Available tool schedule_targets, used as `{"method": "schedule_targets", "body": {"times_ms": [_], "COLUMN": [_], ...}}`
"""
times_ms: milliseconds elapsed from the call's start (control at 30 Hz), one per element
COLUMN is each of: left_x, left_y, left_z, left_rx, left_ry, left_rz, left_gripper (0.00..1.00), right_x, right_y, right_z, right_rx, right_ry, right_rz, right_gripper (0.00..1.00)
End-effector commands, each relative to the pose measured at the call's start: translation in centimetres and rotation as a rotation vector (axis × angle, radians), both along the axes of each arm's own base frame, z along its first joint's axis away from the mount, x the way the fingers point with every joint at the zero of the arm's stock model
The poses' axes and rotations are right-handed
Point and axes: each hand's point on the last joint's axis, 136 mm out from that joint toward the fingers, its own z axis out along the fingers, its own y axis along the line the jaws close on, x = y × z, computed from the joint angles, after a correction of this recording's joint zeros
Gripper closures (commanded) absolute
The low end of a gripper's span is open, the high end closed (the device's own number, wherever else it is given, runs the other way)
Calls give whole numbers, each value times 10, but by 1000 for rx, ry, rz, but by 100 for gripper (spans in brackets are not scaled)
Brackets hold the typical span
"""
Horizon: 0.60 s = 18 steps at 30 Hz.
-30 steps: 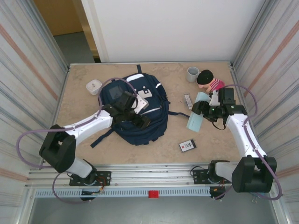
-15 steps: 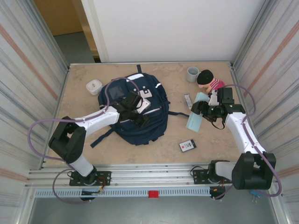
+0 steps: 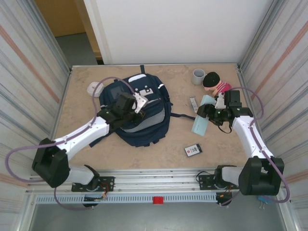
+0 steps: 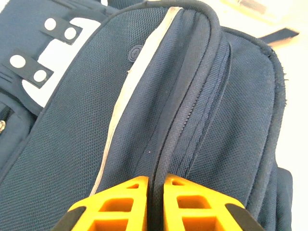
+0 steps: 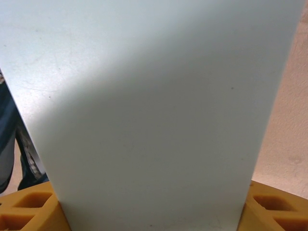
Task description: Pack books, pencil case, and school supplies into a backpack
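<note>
The left gripper (image 4: 155, 186) is clamped on a raised seam of the backpack (image 4: 207, 86), which lies at the middle of the table (image 3: 163, 149). Its cloth is limp, so I judge that piped rim the soundest hold. Farther right, the right gripper (image 3: 207, 111) pinches the thin, light book (image 5: 154, 106), smooth and liable to slip.

Grey cup (image 3: 198, 76), striped doll (image 3: 214, 83), white box (image 3: 94, 88) on beige table (image 3: 163, 147)

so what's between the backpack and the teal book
In the top view, a dark strap of the backpack trails over bare table toward the book; the grey-white bar lies just farther back.
</note>
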Motion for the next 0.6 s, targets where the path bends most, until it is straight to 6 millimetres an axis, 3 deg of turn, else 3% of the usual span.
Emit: {"method": "schedule_targets", "body": {"times_ms": [0, 233, 400, 567], "left_x": [-11, -27, -31, -28], "left_y": [-7, -18, -21, -18], "left_z": [22, 43, 48, 75], "left_rx": [-111, -239, -288, -367], "left_ry": [-17, 11, 38, 18], "left_rz": [-22, -70, -77, -64], "left_gripper": [89, 95, 98, 100], "right_x": [0, -5, -6, -12], "right_y": [10, 31, 39, 65], "right_z": [11, 24, 22, 22], "right_rx": [54, 113, 145, 215], "right_ry": [-32, -65, -57, -54], "right_rz": [16, 68, 77, 124], "right_gripper": [51, 51, 51, 51]}}
